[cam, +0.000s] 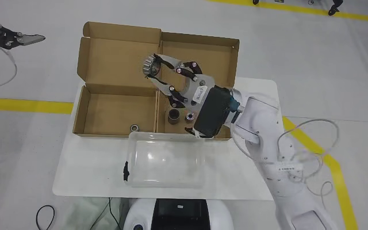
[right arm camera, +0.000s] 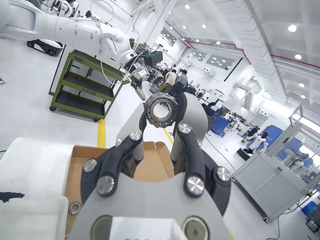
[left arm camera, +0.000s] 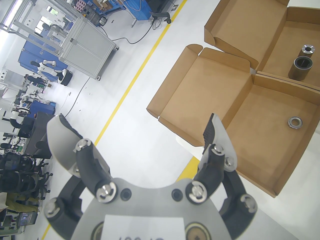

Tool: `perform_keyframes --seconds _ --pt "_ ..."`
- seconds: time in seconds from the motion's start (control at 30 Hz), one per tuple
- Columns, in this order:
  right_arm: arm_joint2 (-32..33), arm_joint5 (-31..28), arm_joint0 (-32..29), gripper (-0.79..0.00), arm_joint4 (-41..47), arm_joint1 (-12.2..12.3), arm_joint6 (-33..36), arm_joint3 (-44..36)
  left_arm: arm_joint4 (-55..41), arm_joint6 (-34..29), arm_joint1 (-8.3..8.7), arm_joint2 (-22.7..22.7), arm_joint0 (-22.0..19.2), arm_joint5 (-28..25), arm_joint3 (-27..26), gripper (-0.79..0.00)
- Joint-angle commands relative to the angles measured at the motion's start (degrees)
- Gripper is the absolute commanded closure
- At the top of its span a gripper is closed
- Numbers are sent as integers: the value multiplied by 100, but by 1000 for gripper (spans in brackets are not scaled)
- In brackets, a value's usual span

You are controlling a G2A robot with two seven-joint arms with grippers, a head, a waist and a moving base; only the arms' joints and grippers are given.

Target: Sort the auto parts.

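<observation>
Right gripper (cam: 155, 65): both fingers (right arm camera: 193, 112) clamped on a toothed metal ring (right arm camera: 162, 113), which is held up in the air with its bore facing back along the wrist. Seen from above, the ring sits over the raised lid of the left cardboard box (cam: 118, 52), close to the seam with the right box (cam: 221, 57). The two boxes stand open side by side on the white table (cam: 86, 172). A smaller ring (cam: 134, 127) lies flat on the left box floor, near the front wall. In the right box a dark tube (cam: 173, 117) and a short silvery sleeve (cam: 188, 118) stand upright just beside each other. A clear plastic tub (cam: 167, 134) sits in front of the boxes. Left gripper (left arm camera: 136, 123): fingers spread wide and holding nothing, out over the floor, well apart from the table.
</observation>
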Motion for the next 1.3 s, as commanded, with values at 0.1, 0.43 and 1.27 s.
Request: perform_keyframes --seconds 0.1,0.43,1.27 --pt "-37 47 -65 0 -78 17 147 -170 0 0 0 0 0 0 0 -785" --pt "-252 17 -113 0 -207 34 522 -113 0 0 0 0 0 0 0 -785" --pt "-901 232 -216 0 -271 -11 463 811 0 0 0 0 0 0 0 -785"
